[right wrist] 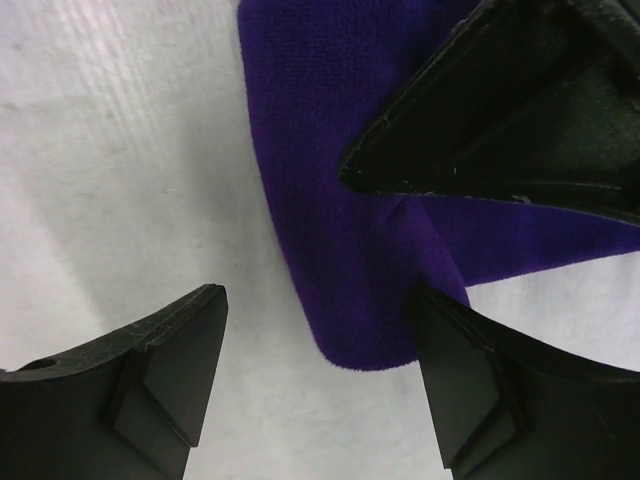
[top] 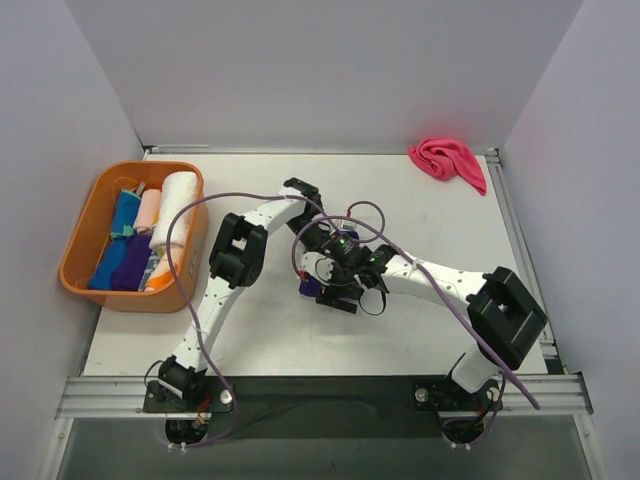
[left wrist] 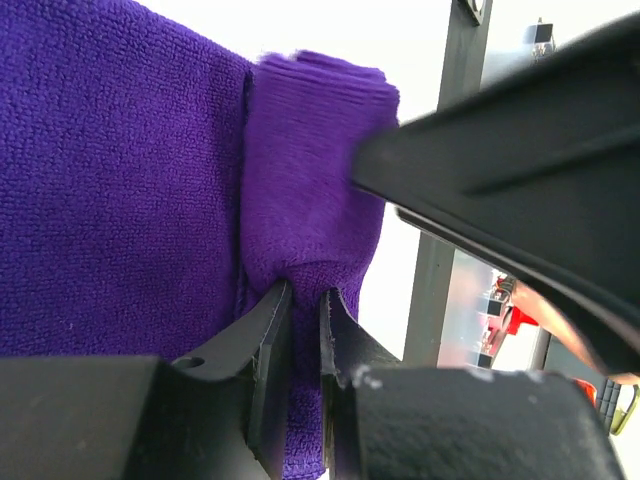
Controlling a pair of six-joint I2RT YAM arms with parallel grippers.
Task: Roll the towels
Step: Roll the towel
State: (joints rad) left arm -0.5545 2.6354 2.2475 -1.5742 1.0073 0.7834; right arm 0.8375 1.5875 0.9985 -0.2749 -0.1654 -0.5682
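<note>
From above, the two arms reach inward and meet at mid-table, their wrists crowded over a dark purple towel (top: 307, 289), of which only a small patch shows beneath them on the white table (top: 250, 320). A hot pink towel (top: 448, 160) lies crumpled at the far right corner, well apart from the arms. At the left edge stands an orange basket (top: 78, 283) holding rolled towels: a white roll (top: 178, 200), a pale pink roll (top: 148, 208), a blue roll (top: 115, 245) and a purple roll (top: 135, 262); a small tag among them is too tiny to read. In the left wrist view, the left gripper (left wrist: 300, 305) is narrowed down on a thick fold of the dark purple towel (left wrist: 120, 180), pinching it between its fingertips, with a finger of the other arm just beside the fold. In the right wrist view, the right gripper (right wrist: 318, 375) stands wide, its fingers (right wrist: 160, 370) either side of the towel's rounded end (right wrist: 330, 220), which rests on the table; the right-hand pad looks to touch the cloth.
</note>
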